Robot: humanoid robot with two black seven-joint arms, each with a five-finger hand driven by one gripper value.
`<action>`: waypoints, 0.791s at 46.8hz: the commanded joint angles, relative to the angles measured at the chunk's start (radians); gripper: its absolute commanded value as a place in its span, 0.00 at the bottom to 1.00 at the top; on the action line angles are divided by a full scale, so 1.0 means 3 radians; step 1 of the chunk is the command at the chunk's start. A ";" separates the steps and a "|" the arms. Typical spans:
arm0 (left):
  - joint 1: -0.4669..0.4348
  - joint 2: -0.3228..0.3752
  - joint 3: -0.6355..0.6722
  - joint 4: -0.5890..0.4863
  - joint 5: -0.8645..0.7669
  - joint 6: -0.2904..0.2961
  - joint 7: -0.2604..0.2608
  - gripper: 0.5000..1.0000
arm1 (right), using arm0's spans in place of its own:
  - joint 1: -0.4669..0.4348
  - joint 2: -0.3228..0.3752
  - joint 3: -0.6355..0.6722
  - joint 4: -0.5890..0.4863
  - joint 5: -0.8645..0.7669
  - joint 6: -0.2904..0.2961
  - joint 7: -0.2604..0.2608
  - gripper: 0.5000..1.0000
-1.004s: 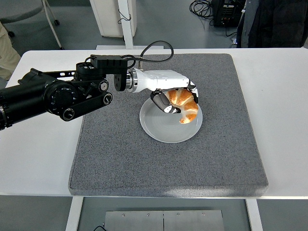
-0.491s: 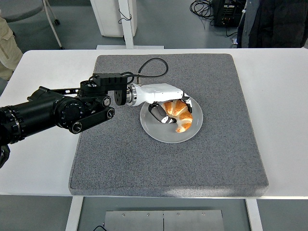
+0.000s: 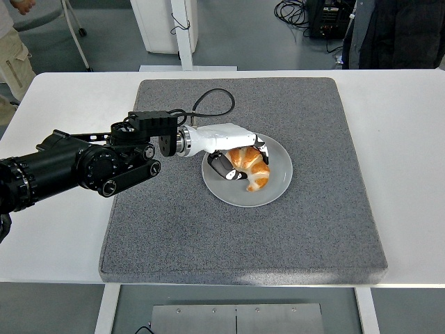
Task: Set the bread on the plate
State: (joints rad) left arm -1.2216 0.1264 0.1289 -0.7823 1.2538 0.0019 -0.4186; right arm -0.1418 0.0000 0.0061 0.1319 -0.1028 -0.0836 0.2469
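The left arm (image 3: 76, 167) is reaching in from the left edge, its white left hand (image 3: 233, 154) lying low with fingers (image 3: 220, 165) curling closed around what it is grasping.

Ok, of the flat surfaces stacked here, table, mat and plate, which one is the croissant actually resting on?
The round grey plate, inside its rim. It sits on the dark grey felt mat, which covers the white table. The left robot hand grips the golden croissant.
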 commanded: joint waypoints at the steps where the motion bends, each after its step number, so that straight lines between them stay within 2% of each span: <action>1: -0.0003 0.0008 0.0000 0.0000 -0.0012 -0.0001 -0.0001 0.00 | 0.0002 0.0000 0.0000 0.0000 0.0000 0.0002 0.0000 1.00; 5: -0.0008 0.0008 0.0000 0.0000 -0.0027 -0.0006 0.0004 0.00 | 0.0002 0.0000 0.0000 0.0000 0.0000 0.0002 0.0000 1.00; 6: -0.0013 0.0008 -0.0005 0.0000 -0.0032 -0.0006 0.0004 0.19 | 0.0002 0.0000 0.0000 0.0000 0.0000 -0.0003 0.0000 1.00; 7: -0.0013 0.0008 -0.0005 0.0000 -0.0032 -0.0011 0.0004 0.42 | -0.0003 0.0000 0.0000 0.0000 0.0000 -0.0003 0.0000 1.00; 8: -0.0013 0.0008 -0.0005 0.0000 -0.0032 -0.0016 0.0004 0.51 | 0.0002 0.0000 0.0000 0.0000 0.0000 0.0002 0.0000 1.00; 9: -0.0019 0.0008 -0.0005 0.0000 -0.0032 -0.0021 -0.0001 0.53 | 0.0002 0.0000 0.0000 0.0000 0.0000 0.0002 0.0000 1.00; 10: -0.0019 0.0008 -0.0005 0.0000 -0.0032 -0.0027 -0.0001 0.62 | -0.0003 0.0000 0.0000 0.0000 0.0000 0.0002 0.0000 1.00; 12: -0.0024 0.0018 -0.0005 0.0000 -0.0037 -0.0027 -0.0001 1.00 | 0.0002 0.0000 0.0000 0.0000 0.0000 0.0002 0.0000 1.00; 25: -0.0054 0.0059 -0.0010 0.0000 -0.0104 -0.0037 -0.0016 1.00 | 0.0002 0.0000 0.0000 0.0000 0.0000 -0.0003 0.0000 1.00; 37: -0.0203 0.0146 -0.0046 -0.0015 -0.0400 -0.0032 -0.0154 1.00 | 0.0002 0.0000 0.0000 0.0000 0.0000 -0.0003 0.0000 1.00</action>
State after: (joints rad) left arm -1.2727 0.1539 0.1179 -0.7869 1.1602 -0.0093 -0.4513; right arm -0.1414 0.0000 0.0062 0.1319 -0.1028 -0.0832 0.2470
